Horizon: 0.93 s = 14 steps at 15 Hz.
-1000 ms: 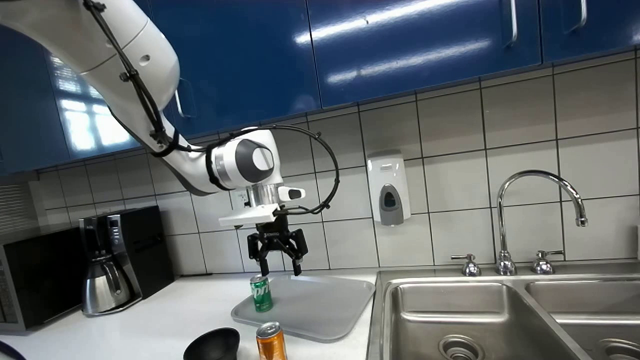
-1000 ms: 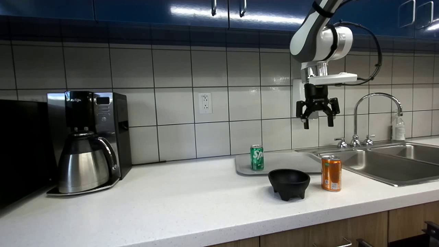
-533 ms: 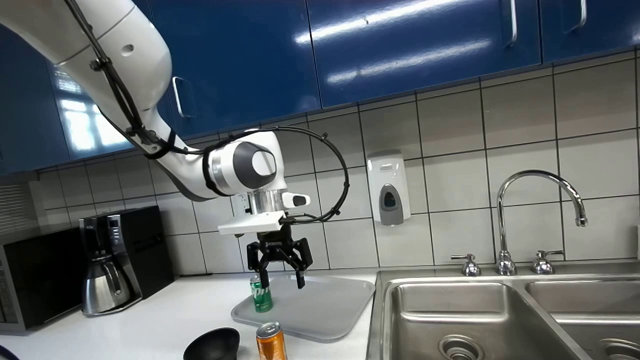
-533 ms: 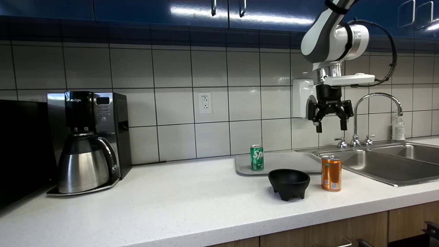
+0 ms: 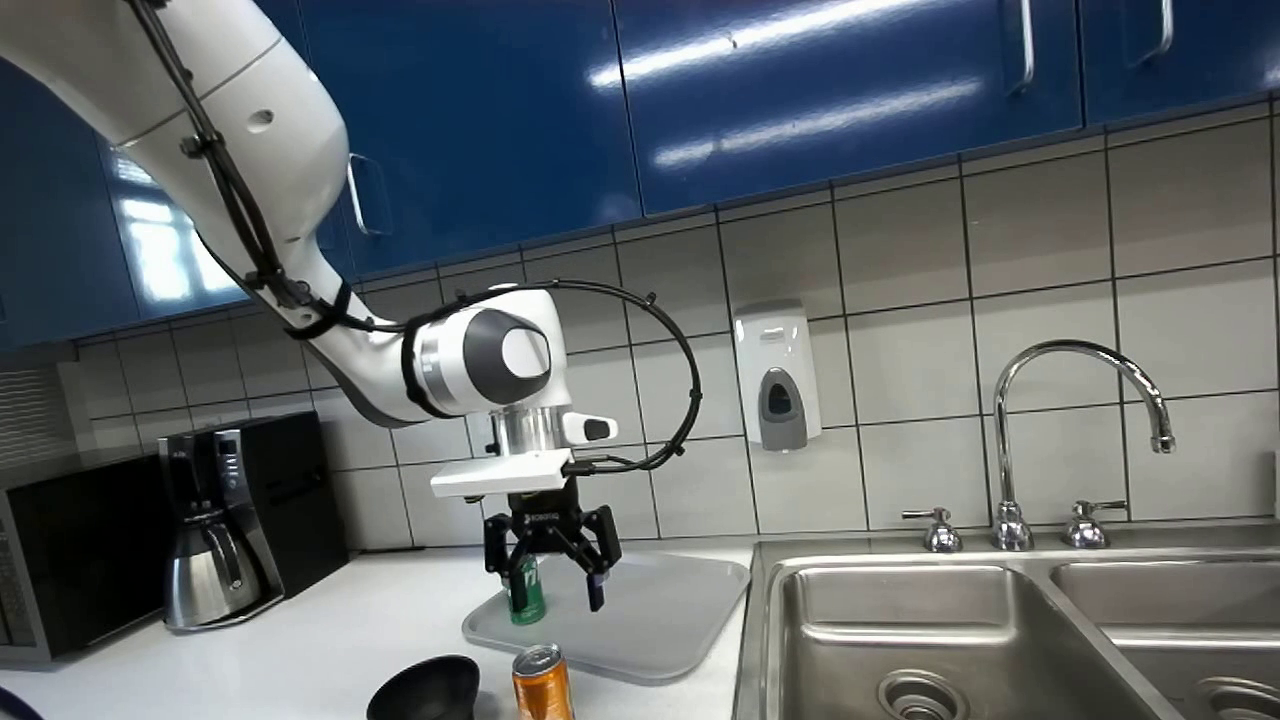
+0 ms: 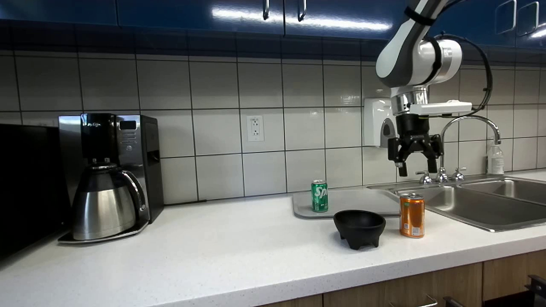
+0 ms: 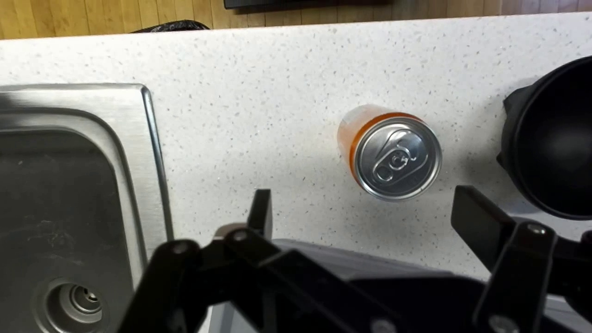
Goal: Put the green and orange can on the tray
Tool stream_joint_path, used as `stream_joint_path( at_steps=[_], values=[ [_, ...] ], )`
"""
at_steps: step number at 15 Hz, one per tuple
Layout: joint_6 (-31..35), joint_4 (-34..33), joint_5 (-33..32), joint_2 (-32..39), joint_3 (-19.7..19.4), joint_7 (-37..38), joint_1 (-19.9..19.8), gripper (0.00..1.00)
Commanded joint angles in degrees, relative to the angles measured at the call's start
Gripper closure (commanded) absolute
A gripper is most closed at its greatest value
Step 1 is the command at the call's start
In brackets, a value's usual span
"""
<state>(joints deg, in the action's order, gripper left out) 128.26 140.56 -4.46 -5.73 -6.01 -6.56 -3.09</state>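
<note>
With fingers point(image 7: 478, 222) spread wide apart and gripping nothing, look for the orange can point(image 7: 397, 157) upright on the counter point(image 6: 213, 251), below the fingers and ahead of them toward the front edge, nearer the finger on the side of the black dish point(image 7: 550, 143) than the one toward the sink point(image 7: 138, 152). Find the green can point(image 6: 319, 197) already standing on the tray point(image 6: 362, 202), behind the fingers. Expect a smooth, slick metal shell, stiff if sealed, easily dented if drained; cannot tell how full, so judge the weight light to moderate. Best grip around the middle of the body, well below the rim, firmly but without crushing. First, probably, shift forward to straddle the lid, then lower straight down. Watch the narrow gap between can and dish, likely tight for one finger; toward the sink, count on more room. For the carry, lift clear, then draw back over the low tray rim, toward the sink-side half, away from the green can.
</note>
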Motion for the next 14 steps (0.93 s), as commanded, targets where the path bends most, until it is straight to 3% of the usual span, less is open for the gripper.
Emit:
stream_joint_path(
  at_steps=[1, 14],
  values=[
    [1.3, -0.3, -1.0, 2.2, 0.9, -0.9, -0.2, 0.0],
    [2.4, -0.2, -1.6, 6.6, 2.4, -0.5, 0.8, 0.0]
  ],
)
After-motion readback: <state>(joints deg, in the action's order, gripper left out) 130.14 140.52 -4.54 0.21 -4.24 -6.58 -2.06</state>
